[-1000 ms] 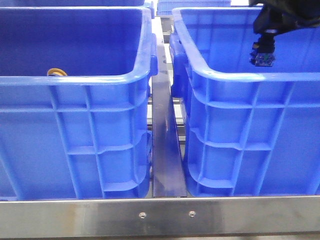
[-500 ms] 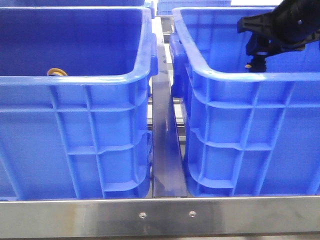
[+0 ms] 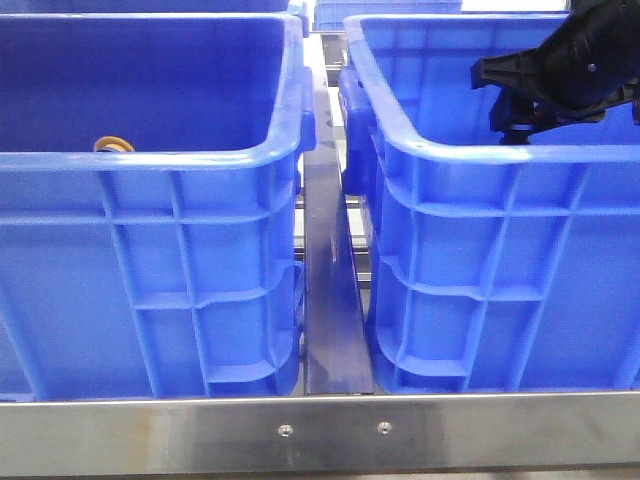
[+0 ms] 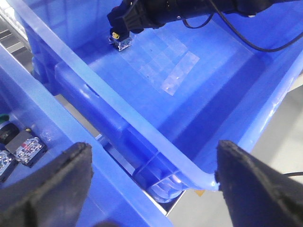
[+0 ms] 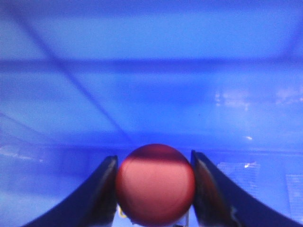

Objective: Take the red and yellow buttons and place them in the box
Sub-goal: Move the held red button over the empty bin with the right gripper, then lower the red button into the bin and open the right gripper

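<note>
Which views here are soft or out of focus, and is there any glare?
Right wrist view: the red button between the right gripper fingers is blurred, and so is the crate behind it. Left wrist view: the left gripper fingers are soft, and a pale reflective patch gleams on the box floor. Front view: sharp, slight sheen on the crate rims.

Both crates are bright blue with ribbed sides: the box [image 3: 480, 250] on the right and the other crate [image 3: 150, 260] on the left. A yellow-orange button [image 3: 113, 144] shows in the left one. The red button [image 5: 155, 183] sits between black fingers [image 5: 102, 194]. The rail [image 3: 320, 435] is silver-grey metal.
</note>
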You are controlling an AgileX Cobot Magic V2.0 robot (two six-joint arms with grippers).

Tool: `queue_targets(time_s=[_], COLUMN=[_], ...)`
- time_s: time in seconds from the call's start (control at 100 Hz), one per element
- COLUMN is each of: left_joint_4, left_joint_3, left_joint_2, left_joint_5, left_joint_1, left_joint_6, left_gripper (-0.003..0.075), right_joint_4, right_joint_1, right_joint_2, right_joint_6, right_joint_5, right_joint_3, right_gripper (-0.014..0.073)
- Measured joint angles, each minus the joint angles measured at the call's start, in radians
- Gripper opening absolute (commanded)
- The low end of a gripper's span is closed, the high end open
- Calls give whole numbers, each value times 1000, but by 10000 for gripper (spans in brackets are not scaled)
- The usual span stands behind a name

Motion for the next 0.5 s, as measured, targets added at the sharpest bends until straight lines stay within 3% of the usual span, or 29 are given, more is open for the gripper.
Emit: queue_targets(time_s=[0.22, 0.5], left_joint_4=[0, 0], left_joint_3=[0, 0], left_joint_2=[0, 0], left_joint_5=[0, 0], left_joint_1=[0, 0], left_joint_6=[0, 0], left_gripper=[512, 512], right_joint_4=[0, 0], right_joint_1=[0, 0], right_joint_2=[0, 0], right_joint_6=[0, -2], right_joint_5=[10, 10], right_joint_3=[0, -3], right_gripper=[559, 589])
